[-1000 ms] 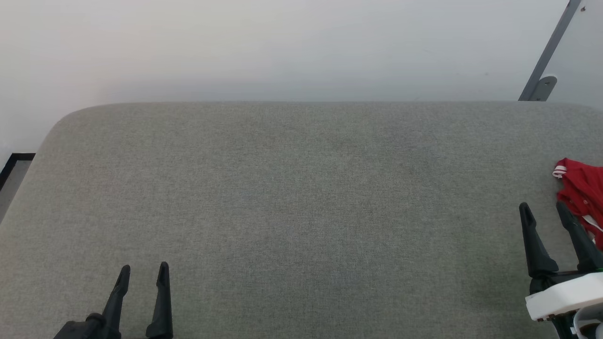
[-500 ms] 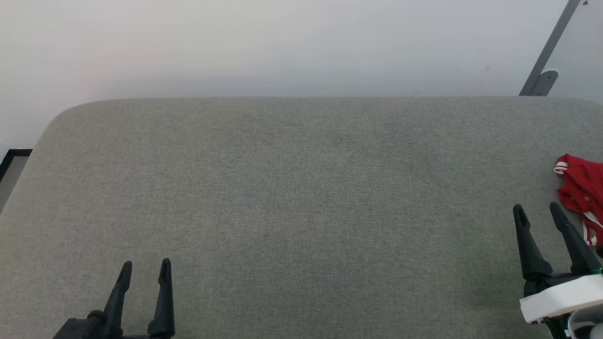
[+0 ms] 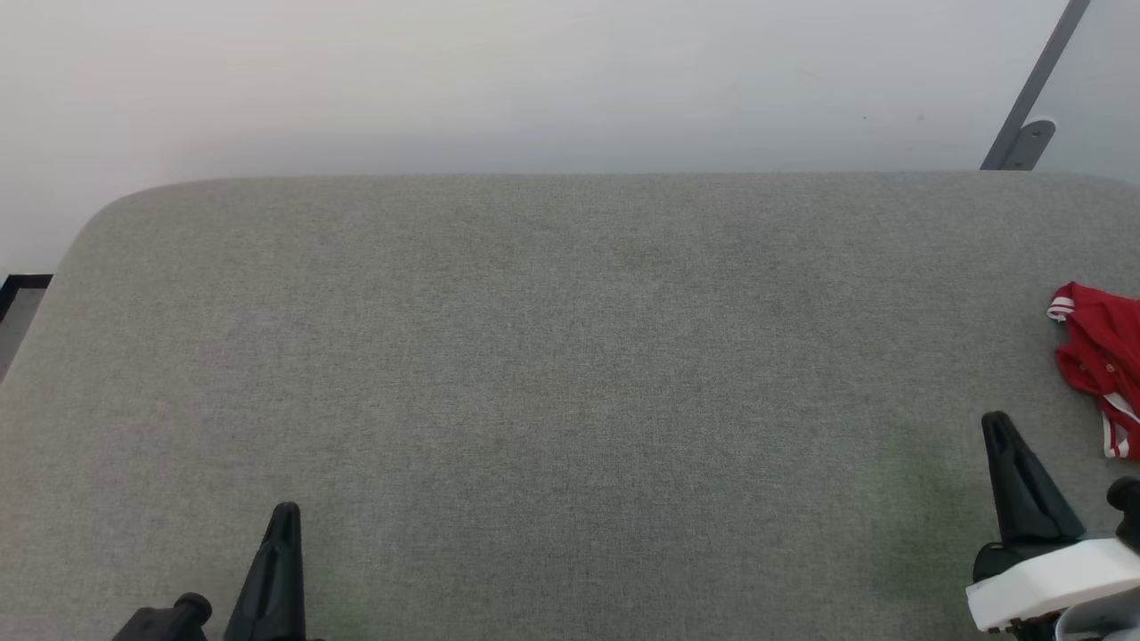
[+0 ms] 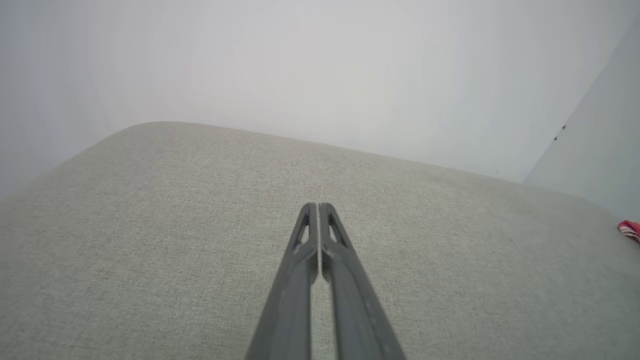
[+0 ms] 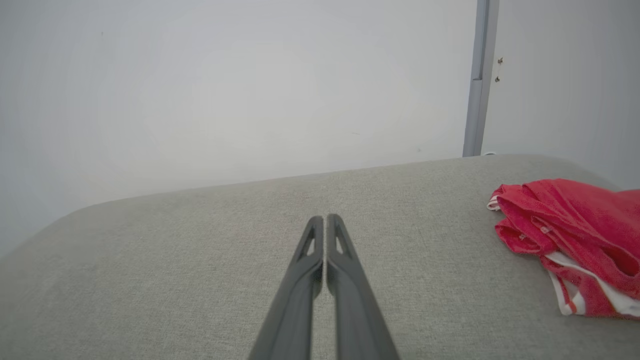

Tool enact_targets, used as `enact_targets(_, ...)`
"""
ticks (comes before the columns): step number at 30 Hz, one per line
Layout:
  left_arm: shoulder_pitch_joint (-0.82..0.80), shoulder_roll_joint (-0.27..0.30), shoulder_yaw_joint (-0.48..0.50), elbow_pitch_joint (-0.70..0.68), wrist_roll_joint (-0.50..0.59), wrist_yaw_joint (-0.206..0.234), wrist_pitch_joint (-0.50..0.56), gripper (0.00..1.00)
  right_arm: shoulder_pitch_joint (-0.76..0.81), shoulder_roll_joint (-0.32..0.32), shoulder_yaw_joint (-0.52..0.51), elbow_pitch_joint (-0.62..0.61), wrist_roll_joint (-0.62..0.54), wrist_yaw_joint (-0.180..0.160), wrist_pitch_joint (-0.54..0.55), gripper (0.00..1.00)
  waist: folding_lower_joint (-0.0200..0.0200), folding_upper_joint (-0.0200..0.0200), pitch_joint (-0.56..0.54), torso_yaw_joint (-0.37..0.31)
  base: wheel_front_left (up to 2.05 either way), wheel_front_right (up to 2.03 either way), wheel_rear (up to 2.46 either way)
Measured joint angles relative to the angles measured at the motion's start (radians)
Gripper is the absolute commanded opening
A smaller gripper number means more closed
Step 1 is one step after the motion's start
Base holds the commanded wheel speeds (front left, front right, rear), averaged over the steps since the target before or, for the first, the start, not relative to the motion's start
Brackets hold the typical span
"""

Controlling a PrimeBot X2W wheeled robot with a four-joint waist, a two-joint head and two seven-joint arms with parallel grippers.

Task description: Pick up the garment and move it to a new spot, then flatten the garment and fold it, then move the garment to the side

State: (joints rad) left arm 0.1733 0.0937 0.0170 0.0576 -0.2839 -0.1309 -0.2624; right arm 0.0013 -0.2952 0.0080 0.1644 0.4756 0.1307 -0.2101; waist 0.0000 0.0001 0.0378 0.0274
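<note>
The garment [image 3: 1103, 361] is a crumpled red heap with white striped trim, lying at the right edge of the grey padded surface [image 3: 570, 356]; it shows large in the right wrist view [image 5: 575, 240] and as a red sliver in the left wrist view [image 4: 630, 230]. My right gripper [image 3: 1002, 427] sits low at the right, just left of and nearer than the garment, not touching it. Its fingers are pressed together with nothing between them [image 5: 325, 220]. My left gripper [image 3: 285, 516] sits at the lower left, far from the garment, also shut and empty [image 4: 318, 207].
A pale wall rises behind the grey padded surface. A grey metal post [image 3: 1024, 98] with a bracket stands at the back right. At the far left a dark floor strip [image 3: 18, 289] marks the surface's rounded left edge.
Both grippers have closed from open to shut. The head view has shifted a little, so the surface and garment sit slightly higher in the picture. The garment has not been touched.
</note>
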Motion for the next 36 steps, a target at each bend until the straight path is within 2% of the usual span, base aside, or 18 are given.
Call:
enact_targets(14,-0.032,0.001,-0.001,0.037,-0.266,0.000,0.058,0.00,-0.002,0.047,-0.016,0.018,0.214,0.000,0.062,0.00,0.0000,0.0000,-0.004,-0.003,0.00,0.00,0.00)
enact_targets(36,-0.102,0.002,0.006,0.085,-0.589,0.000,0.134,0.00,-0.032,0.104,-0.047,0.036,0.481,0.000,0.136,0.00,0.0000,0.0000,-0.010,-0.008,0.00,0.00,0.00)
